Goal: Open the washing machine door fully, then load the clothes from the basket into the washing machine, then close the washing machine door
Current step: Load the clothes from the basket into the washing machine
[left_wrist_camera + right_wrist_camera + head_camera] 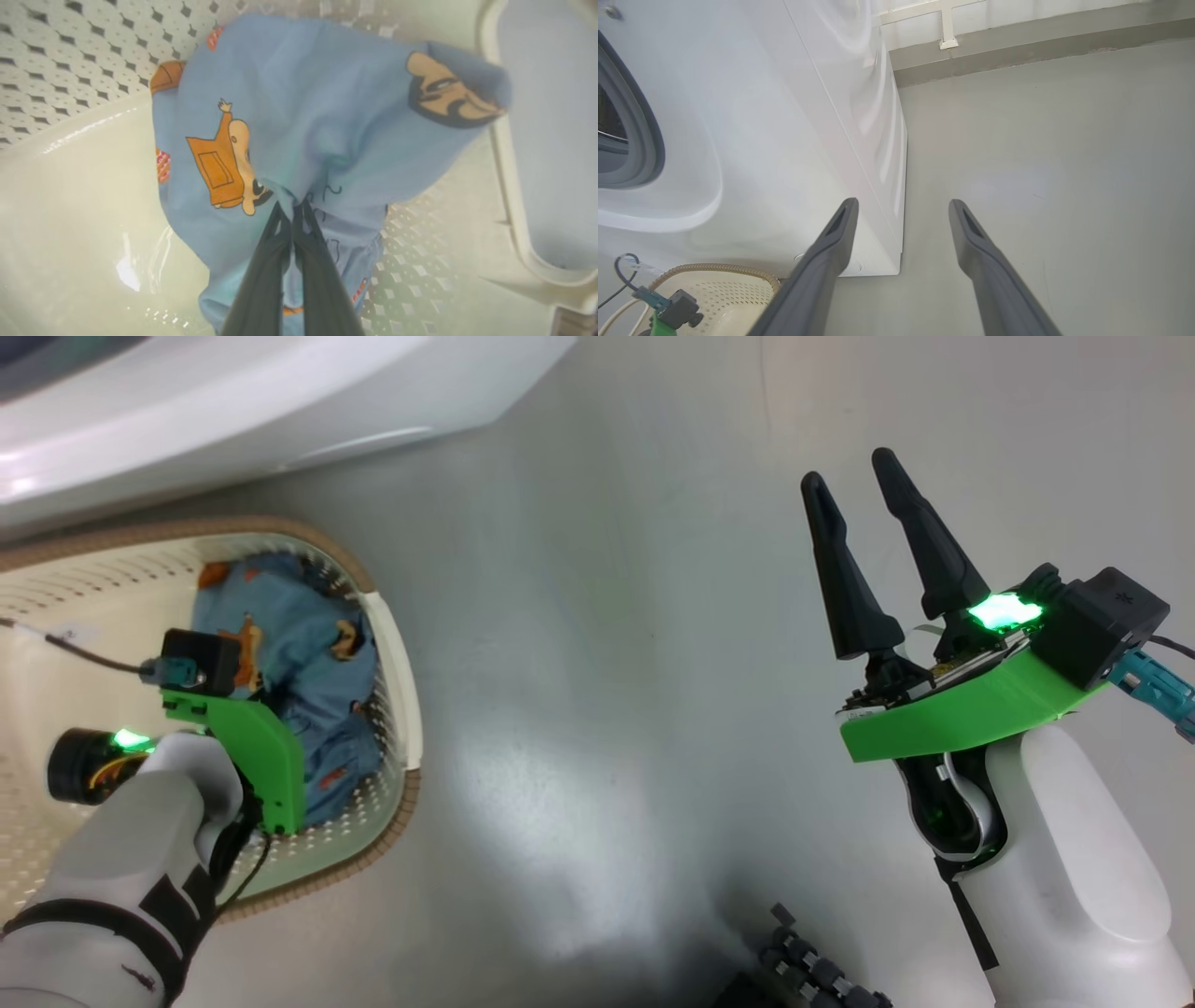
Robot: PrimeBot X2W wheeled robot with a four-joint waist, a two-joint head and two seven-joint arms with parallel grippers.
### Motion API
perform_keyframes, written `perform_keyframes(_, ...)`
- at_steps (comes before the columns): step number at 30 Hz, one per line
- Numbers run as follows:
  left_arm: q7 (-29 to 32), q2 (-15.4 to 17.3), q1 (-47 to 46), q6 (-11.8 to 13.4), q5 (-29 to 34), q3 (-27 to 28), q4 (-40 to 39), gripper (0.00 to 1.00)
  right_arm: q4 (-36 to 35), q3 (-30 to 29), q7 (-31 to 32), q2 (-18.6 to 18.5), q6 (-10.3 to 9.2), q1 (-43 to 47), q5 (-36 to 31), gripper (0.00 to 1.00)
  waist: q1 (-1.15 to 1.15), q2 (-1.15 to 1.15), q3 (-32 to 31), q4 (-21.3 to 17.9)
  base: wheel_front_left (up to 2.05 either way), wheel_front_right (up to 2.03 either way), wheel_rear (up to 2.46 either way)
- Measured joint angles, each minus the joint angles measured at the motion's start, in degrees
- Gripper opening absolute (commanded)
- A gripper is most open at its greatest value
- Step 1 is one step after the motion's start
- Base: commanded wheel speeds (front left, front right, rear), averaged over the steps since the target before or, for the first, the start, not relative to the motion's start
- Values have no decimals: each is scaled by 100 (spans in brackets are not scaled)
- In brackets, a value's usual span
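Observation:
Light blue clothes (308, 663) with orange cartoon prints lie bunched at the right end of the cream basket (397, 653) on the floor at the left. My left arm reaches down into the basket. In the left wrist view my left gripper (293, 207) is shut, its tips pinching a fold of the blue clothes (299, 116). My right gripper (854, 476) hangs open over bare floor at the right, holding nothing. The white washing machine (233, 401) stands behind the basket; its grey gasket (642, 130) and dark opening show in the right wrist view. The washing machine door is out of view.
Grey floor (607, 663) spreads between the basket and my right arm. In the right wrist view the machine's front corner (896, 224) meets the floor, with a wall base (1017, 42) farther back. A dark wheeled part of my base (812, 971) sits at the bottom edge.

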Motion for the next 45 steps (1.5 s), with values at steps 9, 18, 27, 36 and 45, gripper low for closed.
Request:
perform_keyframes(9,-577,-35,103,0,-248,-107,-125,0,31,-15,0,-88,0,24,1,100,0,0,-326,203,0,0,0)
perform_keyframes(18,-822,-4,408,0,-449,-88,-460,0,110,-18,0,-125,0,137,0,100,0,0,-734,358,0,0,0)
perform_keyframes(27,-823,85,1191,0,96,1209,-1345,0,219,-19,0,-232,0,357,0,100,0,0,-1399,523,0,0,0)
perform_keyframes(36,-823,-37,2118,3,990,2485,-2143,0,344,-19,0,-297,0,644,1,100,0,0,-2004,669,0,0,0)
perform_keyframes(45,-823,-321,3075,35,1782,3602,-3007,0,466,-35,0,-402,0,937,1,100,0,0,-2624,820,0,0,0)
